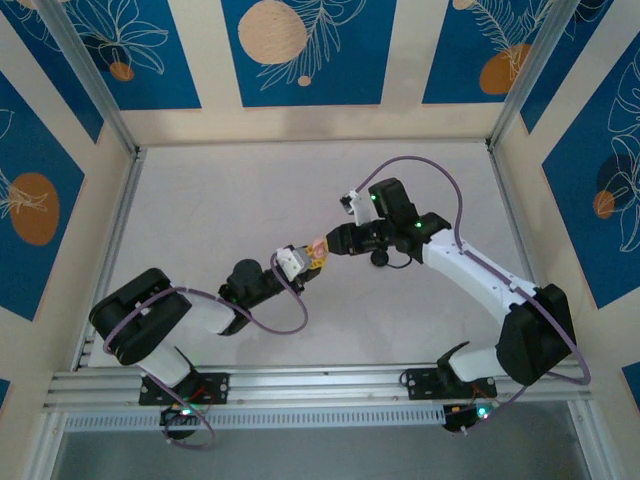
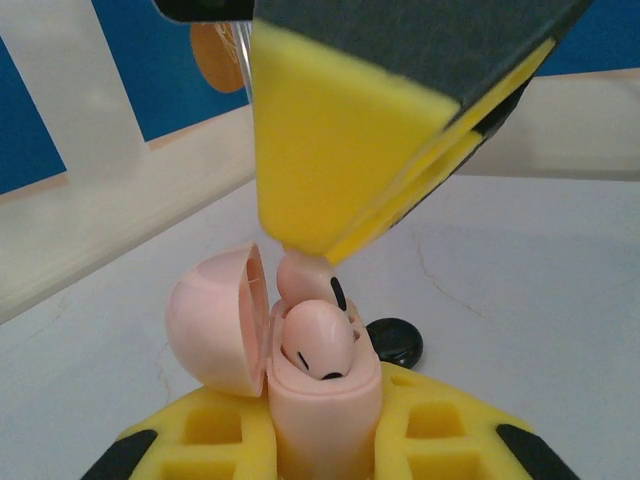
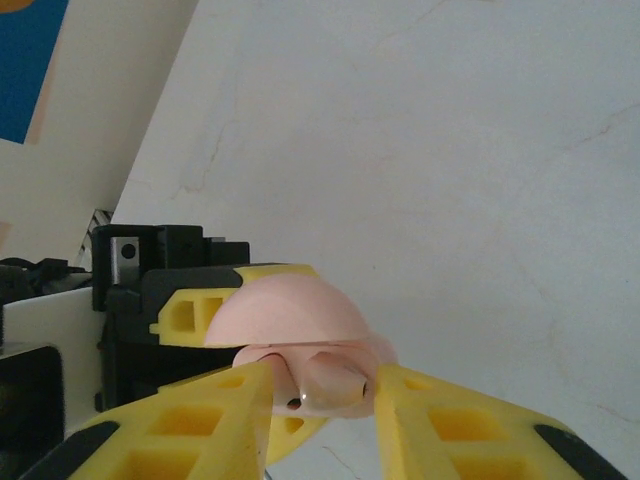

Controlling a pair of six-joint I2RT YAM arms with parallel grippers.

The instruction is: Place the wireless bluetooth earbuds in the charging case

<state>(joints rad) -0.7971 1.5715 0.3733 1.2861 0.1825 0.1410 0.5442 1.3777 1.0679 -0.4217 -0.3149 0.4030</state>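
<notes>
**Top external.** The left gripper point(image 1: 309, 259) and the right gripper point(image 1: 330, 243) meet tip to tip above the middle of the table point(image 1: 230, 200). The pink charging case point(image 1: 317, 246) sits between them, at the left gripper's tip. A black round object point(image 1: 378, 257) lies on the table just beside the right gripper.

**Left wrist.** The left gripper point(image 2: 328, 445) is closed tight on the base of the pink charging case point(image 2: 330, 400), one yellow finger on each side. The lid point(image 2: 215, 325) is swung open to one side. One pale pink earbud point(image 2: 318, 340) sits in the case directly above the fingers. A second pale pink earbud point(image 2: 300, 275) is just beyond it, touching the tip of the right gripper point(image 2: 320, 235), which reaches down from above. The black round object point(image 2: 393, 340) lies on the table behind the case.

**Right wrist.** The fingers of the right gripper point(image 3: 325, 405) stand a little apart with a pale pink earbud point(image 3: 335, 385) between the tips. Whether the pads press on it cannot be told. The lid point(image 3: 290, 310) rises just ahead of the fingers, and a yellow finger point(image 3: 245, 285) of the left gripper shows behind it.
</notes>
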